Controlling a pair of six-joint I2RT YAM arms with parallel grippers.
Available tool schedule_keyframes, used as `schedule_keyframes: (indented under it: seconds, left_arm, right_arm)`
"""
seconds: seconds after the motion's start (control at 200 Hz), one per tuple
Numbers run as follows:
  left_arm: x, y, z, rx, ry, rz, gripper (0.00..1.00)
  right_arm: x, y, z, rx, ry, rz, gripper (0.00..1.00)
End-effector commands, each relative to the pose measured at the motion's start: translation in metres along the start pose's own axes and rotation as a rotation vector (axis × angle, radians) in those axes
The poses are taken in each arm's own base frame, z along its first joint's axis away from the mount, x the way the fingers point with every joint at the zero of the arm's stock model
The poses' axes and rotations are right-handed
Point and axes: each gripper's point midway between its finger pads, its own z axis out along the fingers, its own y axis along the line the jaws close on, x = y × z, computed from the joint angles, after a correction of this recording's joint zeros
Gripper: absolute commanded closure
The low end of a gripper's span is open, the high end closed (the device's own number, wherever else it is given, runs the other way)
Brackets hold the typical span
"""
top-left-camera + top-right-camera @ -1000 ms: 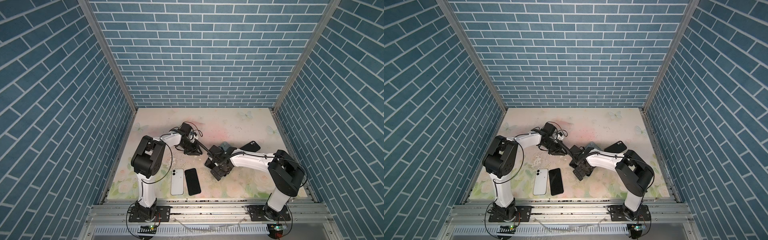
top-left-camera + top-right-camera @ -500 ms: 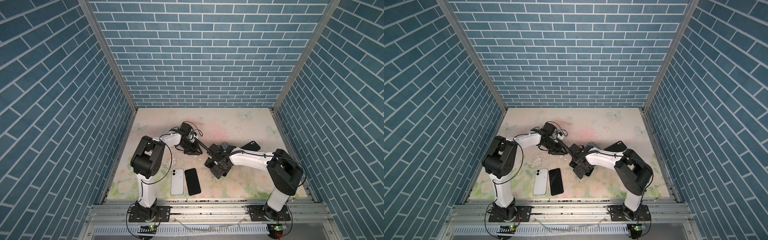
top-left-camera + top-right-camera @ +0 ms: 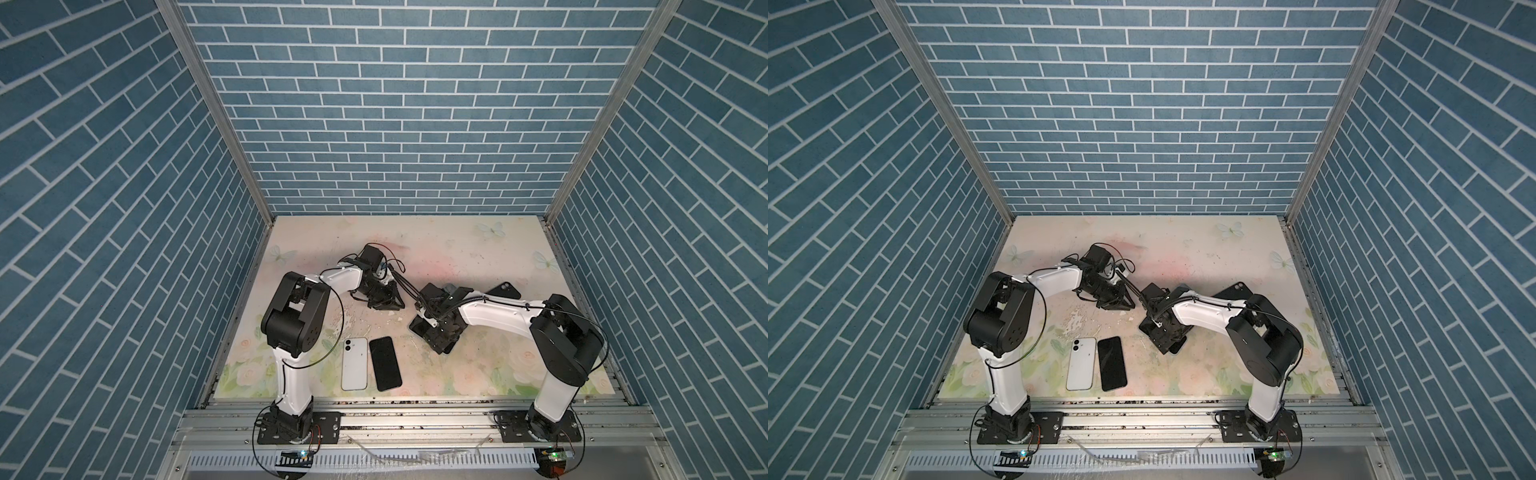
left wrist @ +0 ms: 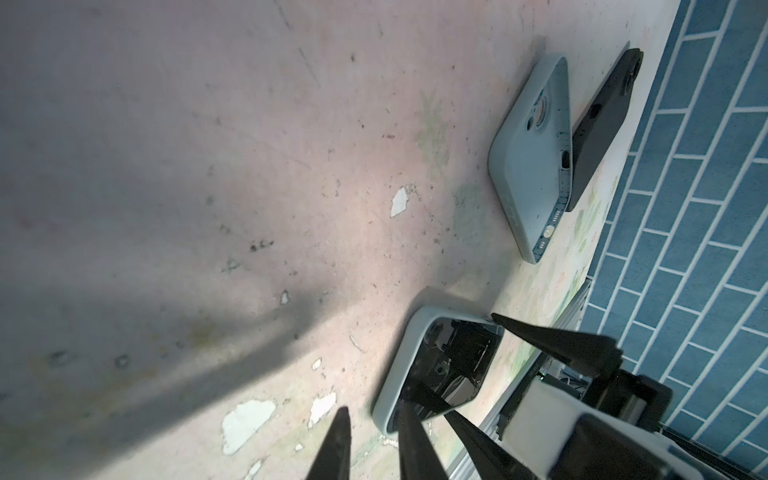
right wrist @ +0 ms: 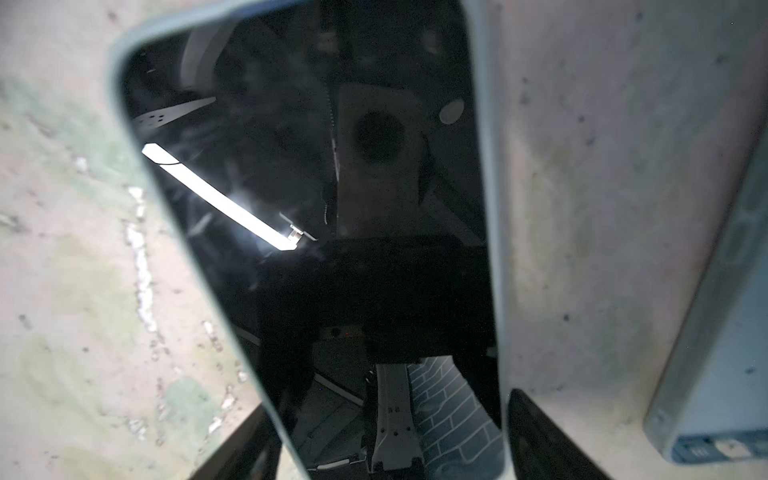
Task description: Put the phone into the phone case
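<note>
Blue brick walls boxed a floral desk. Over it the right pincer stood wide astride the phone; whether it squeezed was unclear. Beside it the left pincer, nearly closed, held nothing. Just toward five o'clock of centre, the phone lay face up, glossy black, rimmed by its pale grey-blue frame.

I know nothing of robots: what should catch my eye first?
The left arm and right arm converge over the middle of a flowery table, boxed in by blue brick walls. The right gripper stands over a phone with a pale frame, jaws either side. Up front, a white phone and a black phone lie side by side.
</note>
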Motion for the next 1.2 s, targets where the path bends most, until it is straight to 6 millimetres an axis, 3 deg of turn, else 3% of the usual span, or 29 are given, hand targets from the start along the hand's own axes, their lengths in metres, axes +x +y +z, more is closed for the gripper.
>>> schedule_keyframes:
  seconds: [0.0, 0.27, 0.415, 0.845, 1.035, 1.195]
  left_arm:
    - [-0.002, -0.006, -0.013, 0.005, -0.032, 0.022, 0.77]
    - [-0.016, -0.006, -0.054, -0.073, -0.155, 0.079, 0.77]
    - [-0.017, -0.005, -0.065, -0.072, -0.186, 0.076, 0.77]
    - [-0.019, -0.006, -0.069, -0.045, -0.196, 0.066, 0.77]
    - [-0.019, -0.006, -0.069, -0.042, -0.195, 0.062, 0.76]
    - [-0.02, -0.006, -0.071, -0.042, -0.199, 0.063, 0.77]
  right_arm:
    - [0.006, 0.006, 0.016, -0.027, 0.029, 0.05, 0.37]
    - [-0.016, 0.001, -0.01, -0.006, -0.064, 0.107, 0.36]
    - [-0.027, -0.006, -0.022, 0.015, -0.094, 0.115, 0.15]
    - [-0.012, -0.03, 0.008, -0.008, -0.012, 0.216, 0.14]
    - [-0.009, -0.021, 0.024, -0.061, 0.022, 0.226, 0.14]
    - [-0.014, -0.014, 0.03, -0.102, 0.025, 0.252, 0.23]
